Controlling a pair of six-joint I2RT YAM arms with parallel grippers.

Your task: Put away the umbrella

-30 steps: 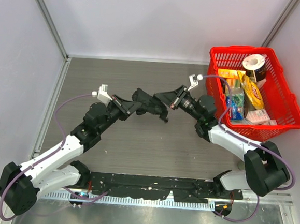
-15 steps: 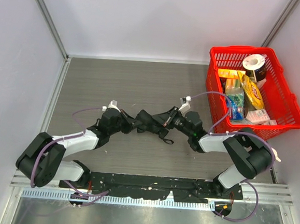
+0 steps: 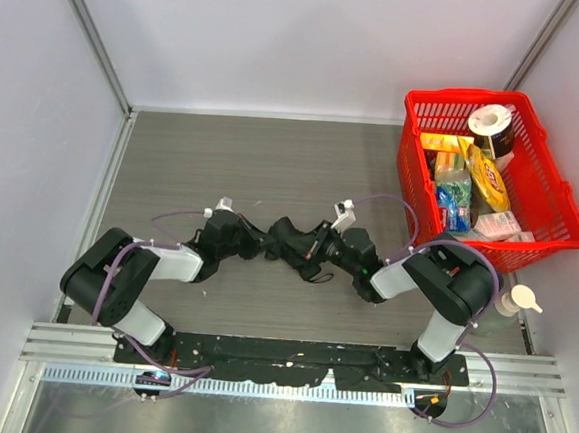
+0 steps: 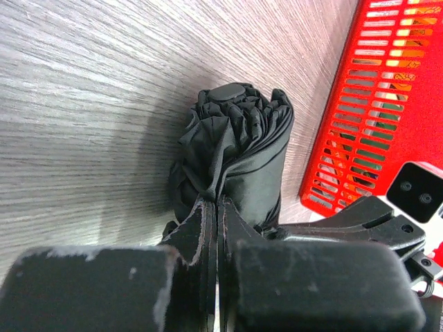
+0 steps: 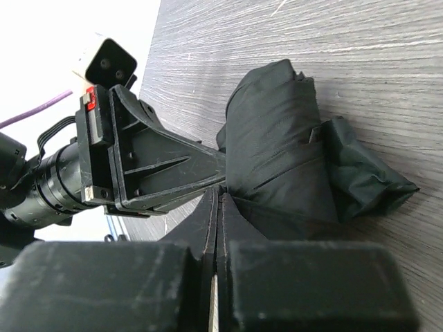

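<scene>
The umbrella, a black folded bundle of fabric, lies low over the grey table between my two grippers. My left gripper meets it from the left. In the left wrist view the gripper is shut, with the canopy folds just beyond its tips. My right gripper meets it from the right. In the right wrist view the gripper is shut on an edge of the fabric. The shaft and handle are hidden.
A red basket full of groceries stands at the back right, and its slatted wall shows behind the umbrella. A white pump bottle stands near the right arm's elbow. Grey walls close in the left and back sides.
Both arms have come down and toward the near edge, bringing the umbrella from mid-air to table level. The left jaws have closed.
</scene>
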